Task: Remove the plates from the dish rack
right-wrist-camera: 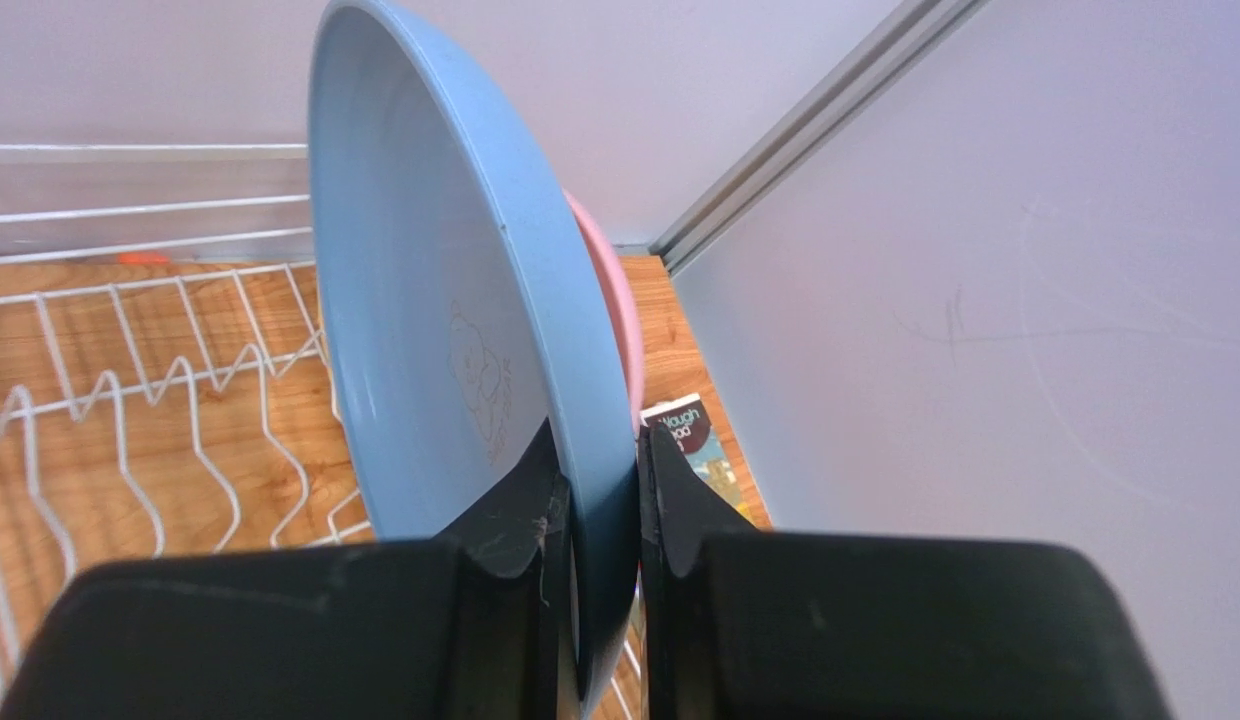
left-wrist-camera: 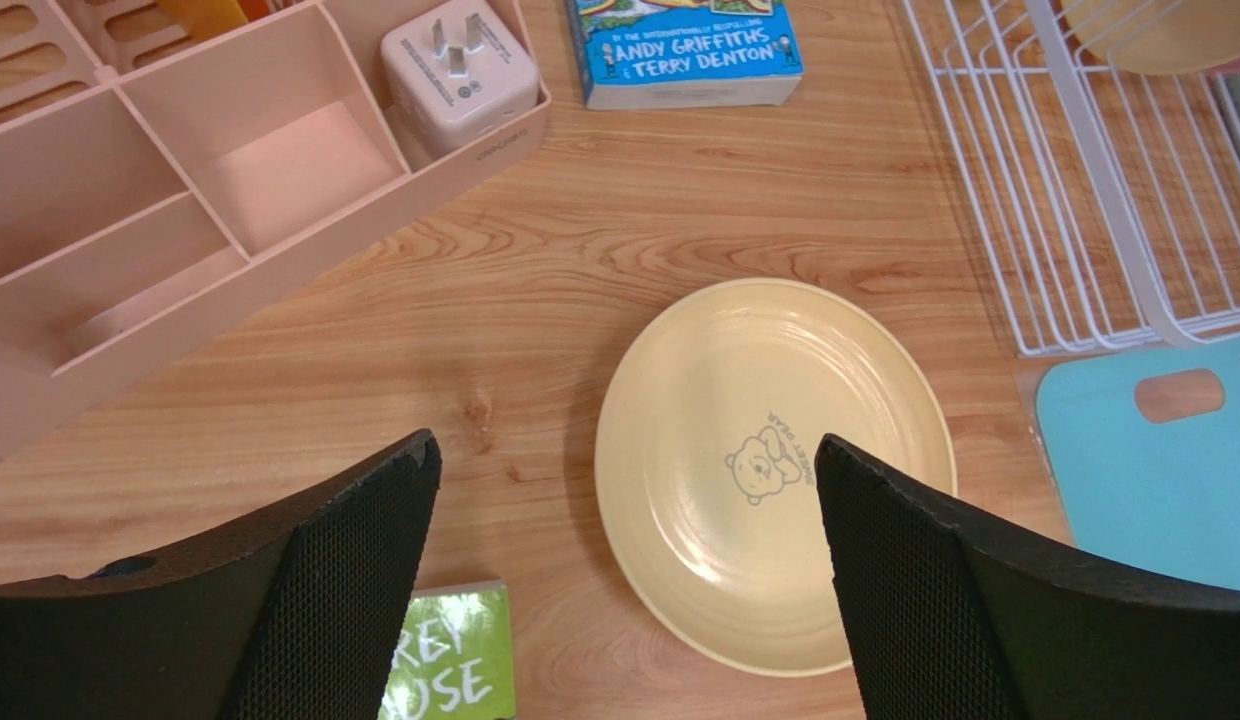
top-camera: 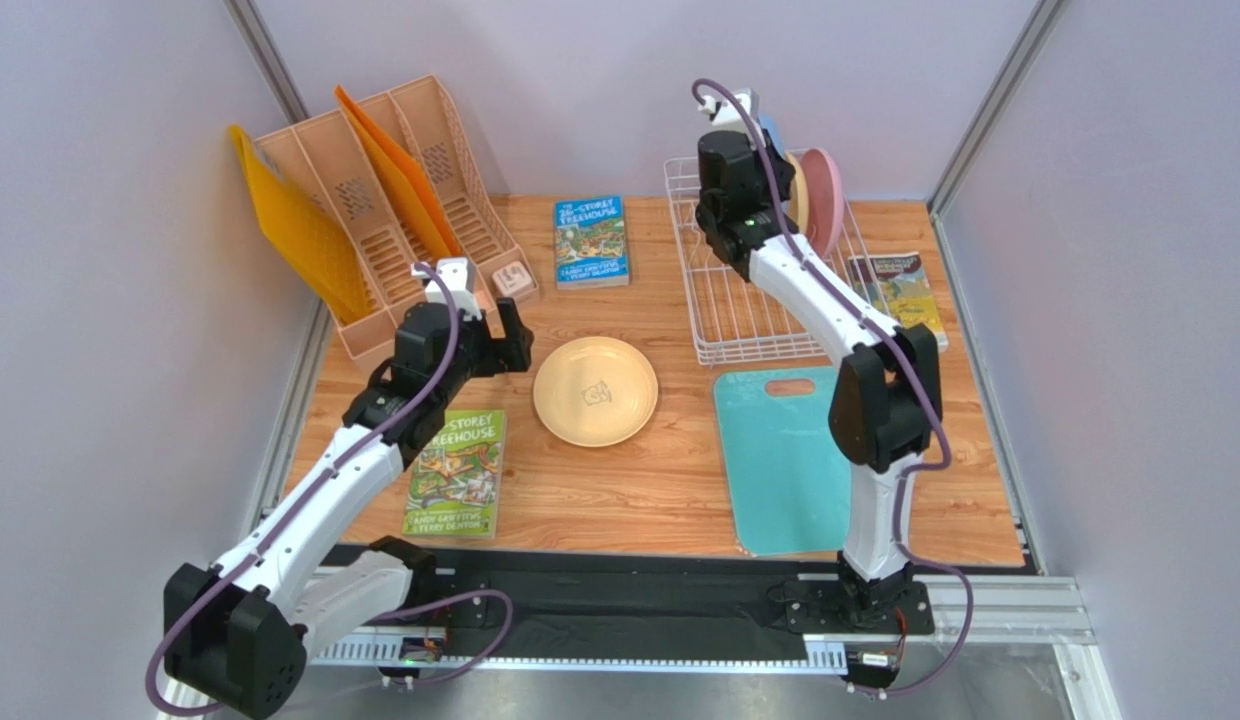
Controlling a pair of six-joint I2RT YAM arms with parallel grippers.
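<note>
My right gripper (right-wrist-camera: 598, 447) is shut on the rim of a light blue plate (right-wrist-camera: 446, 345) that is held up above the far end of the white wire dish rack (right-wrist-camera: 161, 375). Just behind it stands a pink plate (right-wrist-camera: 622, 323). From above, the pink plate (top-camera: 826, 198) and a cream one (top-camera: 801, 188) show on edge in the rack (top-camera: 731, 308). A cream-yellow plate (top-camera: 595, 390) lies flat on the table. My left gripper (left-wrist-camera: 626, 446) hangs open above the wood by that plate's (left-wrist-camera: 776, 473) left rim, holding nothing.
A peach file organizer (top-camera: 378, 195) with orange folders stands back left, a white plug adapter (left-wrist-camera: 458, 68) in its front tray. A blue book (top-camera: 592, 240), a green book (top-camera: 456, 473), a teal cutting board (top-camera: 784, 458) and another book (top-camera: 900, 293) lie around.
</note>
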